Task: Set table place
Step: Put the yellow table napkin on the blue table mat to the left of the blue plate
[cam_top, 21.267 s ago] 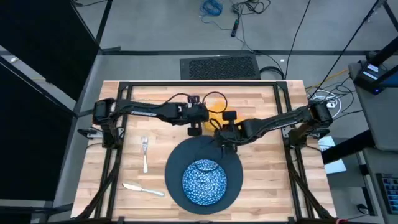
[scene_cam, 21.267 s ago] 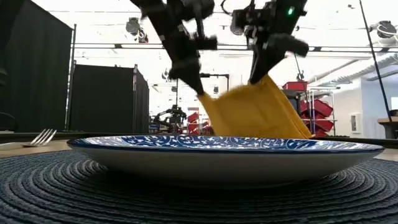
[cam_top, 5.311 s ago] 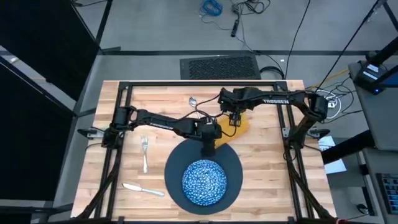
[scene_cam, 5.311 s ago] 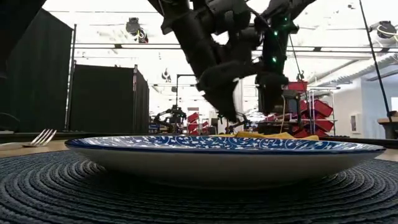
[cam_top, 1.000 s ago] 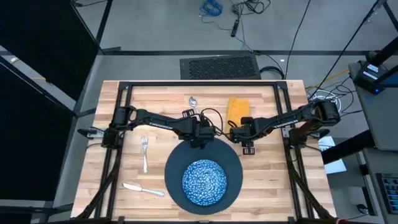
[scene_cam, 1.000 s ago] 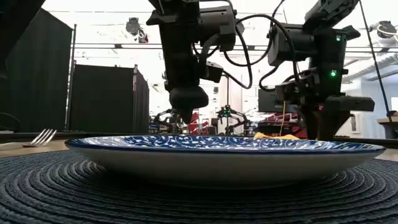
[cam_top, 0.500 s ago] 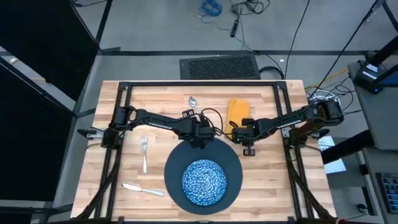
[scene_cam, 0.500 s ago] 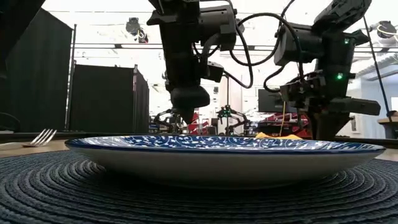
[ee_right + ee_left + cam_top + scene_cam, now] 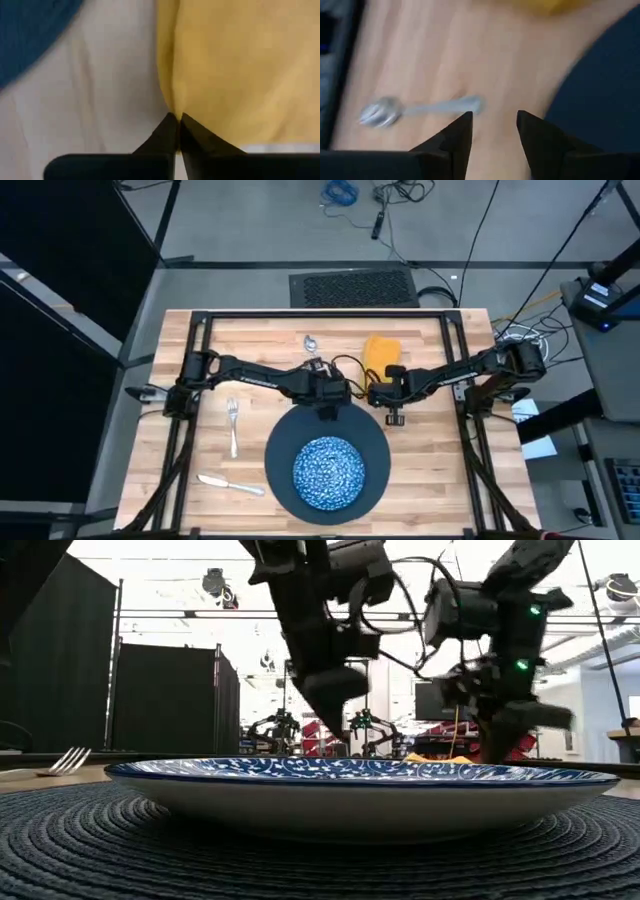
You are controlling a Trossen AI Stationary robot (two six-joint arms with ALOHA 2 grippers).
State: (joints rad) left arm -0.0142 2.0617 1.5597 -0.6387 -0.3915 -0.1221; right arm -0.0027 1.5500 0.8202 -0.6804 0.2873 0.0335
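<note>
i have both arms over the middle of the table [image 9: 420, 470], just past the far rim of the plate [image 9: 283, 442]. the placemat sits at the near centre with the patterned plate [image 9: 327, 471] on it, so that part of the place reads as settled. the fork [image 9: 233, 426] lies to the left of the plate and the knife [image 9: 229, 483] further toward the near left, angled rather than squared up beside it.

my left gripper [image 9: 492, 125] hangs with its fingers parted and nothing between them, above bare wood beside the placemat's edge. the spoon [image 9: 311, 343] lies just ahead of it on the far side, handle end nearest the fingers, which i judge is why i hold it there: it lines up for a pick on the handle.

my right gripper [image 9: 176, 125] has its fingers pressed together at the edge of the yellow napkin [image 9: 381, 352]. i can't tell whether cloth is pinched between them or they only touch the fold. the napkin lies flat on the far side, right of the spoon, well apart from the plate's right flank where i would judge it belongs.

by my reading the napkin, spoon and knife are not yet in their places.
</note>
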